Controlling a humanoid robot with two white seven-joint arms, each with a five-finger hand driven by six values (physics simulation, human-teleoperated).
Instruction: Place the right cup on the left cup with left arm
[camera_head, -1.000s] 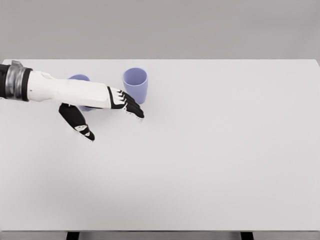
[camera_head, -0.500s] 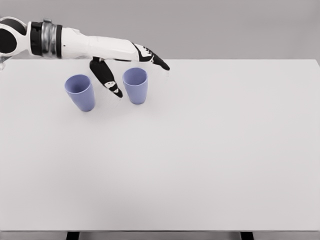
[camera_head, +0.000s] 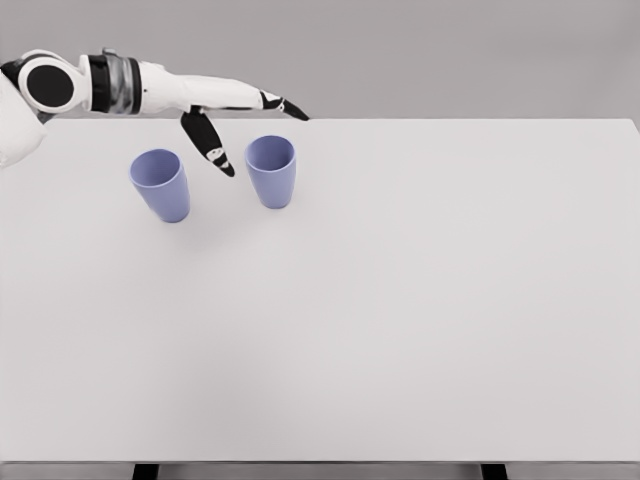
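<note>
Two lavender cups stand upright on the white table (camera_head: 400, 300). The left cup (camera_head: 161, 185) is near the far left, and the right cup (camera_head: 271, 171) stands a short way to its right. My left hand (camera_head: 250, 125) hovers above and behind the two cups, near the table's far edge. Its fingers (camera_head: 285, 106) stretch out to the right and the thumb (camera_head: 212, 148) hangs down between the cups. The hand is open and holds nothing. It touches neither cup.
The table's far edge runs just behind the cups. My left forearm (camera_head: 150, 90) comes in from the upper left corner.
My left hand has risen from the table surface in front of the left cup, uncovering it, and now hangs higher and farther back above the two cups.
</note>
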